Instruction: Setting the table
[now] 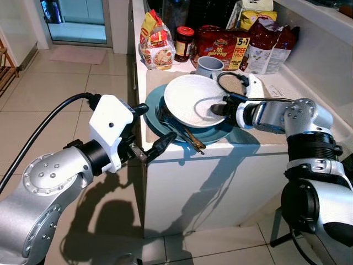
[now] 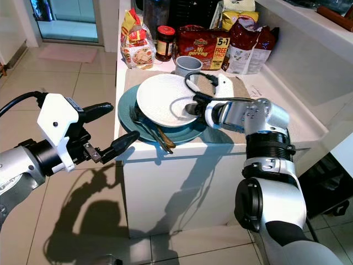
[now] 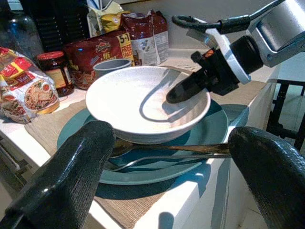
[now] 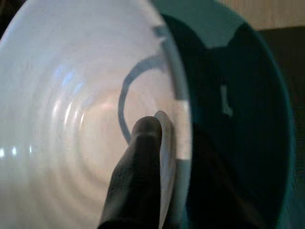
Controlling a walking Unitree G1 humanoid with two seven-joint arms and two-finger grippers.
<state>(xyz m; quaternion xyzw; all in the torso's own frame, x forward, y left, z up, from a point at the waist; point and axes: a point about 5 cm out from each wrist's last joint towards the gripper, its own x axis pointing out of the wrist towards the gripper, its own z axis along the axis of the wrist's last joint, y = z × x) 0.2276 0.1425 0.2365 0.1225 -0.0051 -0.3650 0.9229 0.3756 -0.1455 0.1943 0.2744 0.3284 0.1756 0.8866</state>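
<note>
A white bowl [image 1: 190, 99] rests on a teal plate [image 1: 215, 134] on the counter's placemat. A fork and spoon [image 1: 187, 138] lie across the plate's near edge. My right gripper [image 1: 218, 107] is at the bowl's right rim. In the right wrist view one black finger [image 4: 140, 157] lies inside the bowl [image 4: 62, 119] and the other sits under the rim, shut on it. My left gripper [image 1: 154, 126] hangs open just off the counter's front-left corner, higher than the plate. Its two fingers [image 3: 71, 176] frame the cutlery [image 3: 167, 152] without touching it.
Behind the plate stand a grey mug [image 1: 209, 66], a dark jar [image 1: 183, 43] and several snack packets [image 1: 157, 44]. The counter's front edge [image 1: 220, 152] drops to tiled floor [image 1: 66, 110]. A wall ledge [image 1: 325, 49] runs along the right.
</note>
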